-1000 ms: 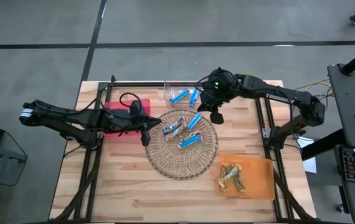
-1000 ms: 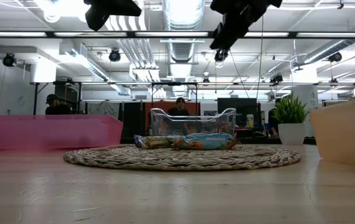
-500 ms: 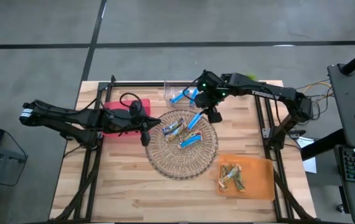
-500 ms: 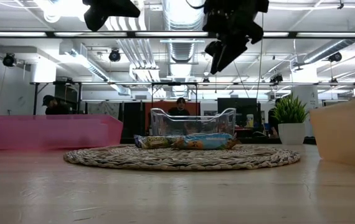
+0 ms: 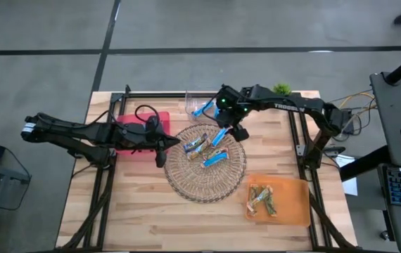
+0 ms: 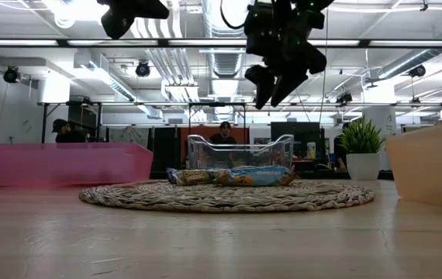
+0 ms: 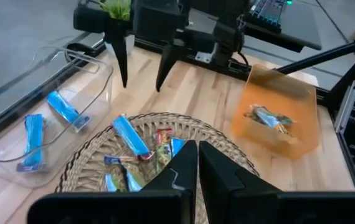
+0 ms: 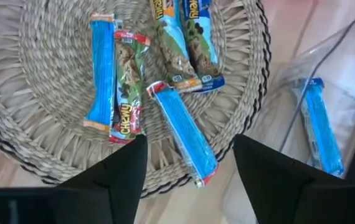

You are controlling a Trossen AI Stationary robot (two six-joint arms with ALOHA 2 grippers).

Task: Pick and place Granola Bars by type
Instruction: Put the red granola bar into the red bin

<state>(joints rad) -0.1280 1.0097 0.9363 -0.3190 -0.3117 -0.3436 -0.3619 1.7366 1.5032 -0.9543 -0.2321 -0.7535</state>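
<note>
Your right gripper point(image 5: 229, 131) hangs with jaws spread wide and empty above the wicker tray's point(image 5: 186, 184) far edge, where granola bars point(image 5: 207, 147) lie. Your left gripper point(image 5: 160, 159) waits clenched beside the tray.

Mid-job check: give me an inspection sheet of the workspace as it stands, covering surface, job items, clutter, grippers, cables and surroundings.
Surface: wooden table, with a round wicker tray at its middle.
Job's things: several granola bars lie on the tray, blue and multicoloured; two blue bars in the clear bin; brownish-green bars in the orange bin; the pink bin is mostly hidden by the left arm.
Clutter: nothing seen.
Grippers: right gripper open, empty, above the tray's far edge near the clear bin; left gripper shut, empty, at the tray's left edge.
Cables: a black loop on the left arm; wires beyond the table's right side.
Surroundings: people at desks, potted plant.
</note>
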